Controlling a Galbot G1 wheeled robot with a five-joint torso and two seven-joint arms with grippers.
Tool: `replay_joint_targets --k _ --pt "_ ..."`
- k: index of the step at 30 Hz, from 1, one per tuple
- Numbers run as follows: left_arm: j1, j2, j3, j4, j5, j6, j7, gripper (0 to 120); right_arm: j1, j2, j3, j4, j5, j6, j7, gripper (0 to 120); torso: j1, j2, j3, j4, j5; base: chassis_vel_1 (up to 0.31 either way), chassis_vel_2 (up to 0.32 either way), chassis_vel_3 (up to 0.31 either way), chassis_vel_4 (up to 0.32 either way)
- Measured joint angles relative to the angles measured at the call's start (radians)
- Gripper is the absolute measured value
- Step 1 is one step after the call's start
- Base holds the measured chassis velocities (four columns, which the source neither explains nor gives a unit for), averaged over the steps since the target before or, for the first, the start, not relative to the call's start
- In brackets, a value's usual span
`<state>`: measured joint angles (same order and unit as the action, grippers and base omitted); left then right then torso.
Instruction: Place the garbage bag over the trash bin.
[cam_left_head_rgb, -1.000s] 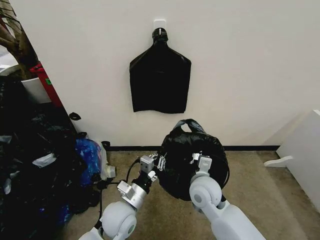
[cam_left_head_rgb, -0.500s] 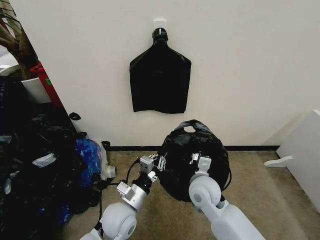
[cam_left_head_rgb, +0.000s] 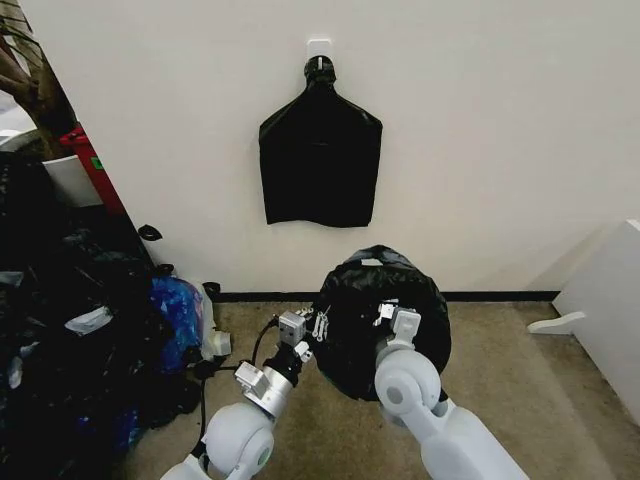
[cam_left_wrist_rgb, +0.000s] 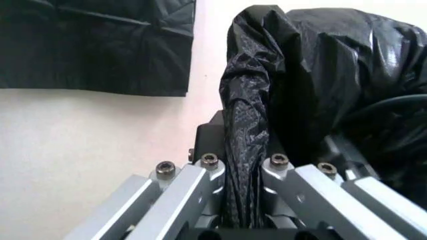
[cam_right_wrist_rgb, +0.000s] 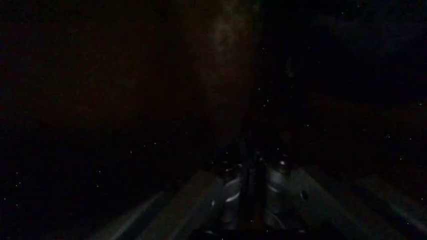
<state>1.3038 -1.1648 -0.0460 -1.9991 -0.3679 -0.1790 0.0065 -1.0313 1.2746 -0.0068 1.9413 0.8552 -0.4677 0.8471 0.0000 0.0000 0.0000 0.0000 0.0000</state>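
We hold the garbage bag (cam_left_head_rgb: 385, 300) in front of the far wall, well above the floor, billowed into a dome between our two arms. Our left pincer (cam_left_wrist_rgb: 245, 175) is pressed together on a gathered fold at the bag's left side. Our right pincer (cam_right_wrist_rgb: 252, 165) sits deep in dark plastic, fingers together with film seemingly between them. The bag looks light, limp and slippery, so it should be held by bunched folds near the edge. A flat black bundle (cam_left_head_rgb: 320, 150) hangs on the wall above.
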Motion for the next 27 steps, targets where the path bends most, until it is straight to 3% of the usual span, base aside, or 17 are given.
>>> replay_joint_targets --k 14,27 --pt "0.02 0.002 0.001 -0.032 0.003 0.0 0.017 4 0.015 0.007 0.037 -0.073 0.0 0.002 -0.012 0 0.0 0.0 0.0 0.0 0.0 0.0 0.0 0.0 0.0" --pt "-0.02 -0.018 -0.019 0.015 -0.02 -0.005 -0.013 4 -0.034 -0.029 -0.027 0.042 0.04 -0.016 0.001 0 0.0 0.0 0.0 -0.0001 0.0 0.0 0.0 0.0 0.0"
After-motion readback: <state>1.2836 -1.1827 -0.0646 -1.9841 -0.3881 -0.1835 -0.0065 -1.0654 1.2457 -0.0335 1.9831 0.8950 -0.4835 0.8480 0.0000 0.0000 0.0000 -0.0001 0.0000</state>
